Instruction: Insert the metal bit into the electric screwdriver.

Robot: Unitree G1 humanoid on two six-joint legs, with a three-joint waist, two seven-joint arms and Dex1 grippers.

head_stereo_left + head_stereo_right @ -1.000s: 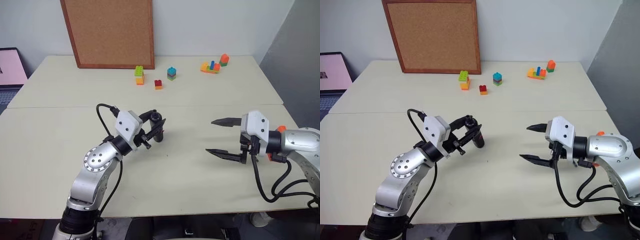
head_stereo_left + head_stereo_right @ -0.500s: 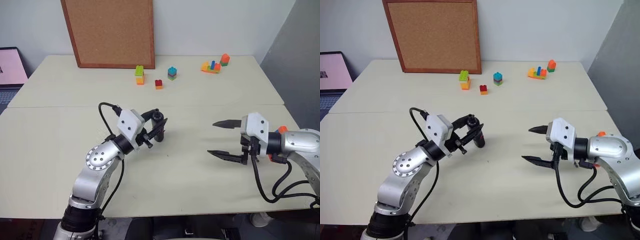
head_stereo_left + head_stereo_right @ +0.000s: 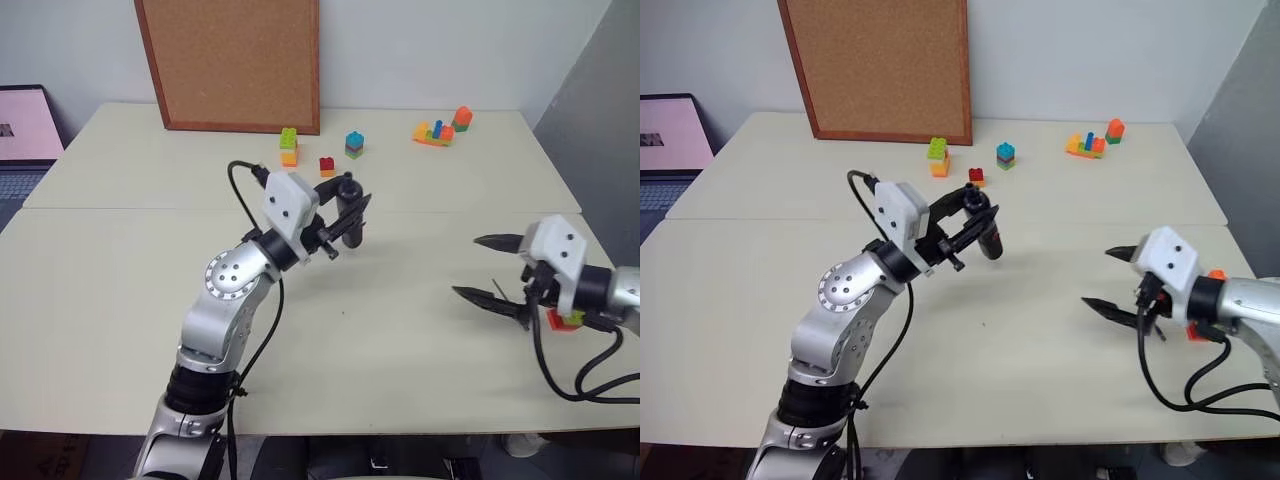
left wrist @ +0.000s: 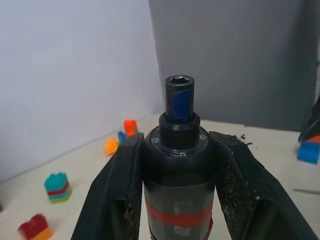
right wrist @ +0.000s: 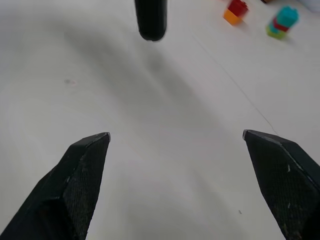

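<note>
My left gripper is shut on the electric screwdriver and holds it in the air over the middle of the table. In the left wrist view the screwdriver stands between both fingers, its empty hex socket facing up and its red band low on the body. The tool's lower end also shows in the right wrist view. My right gripper hangs open and empty over the table's right side, its fingertips pointing towards the screwdriver. A thin dark line lies on the table; I cannot tell whether it is the metal bit.
A cork board leans against the back wall. Coloured toy bricks sit along the far side of the table. Another brick lies under my right wrist. A pink screen stands at the far left.
My left arm has lifted the screwdriver up and to the right. My right gripper has swung out to the right. Neither gripper's state has changed.
</note>
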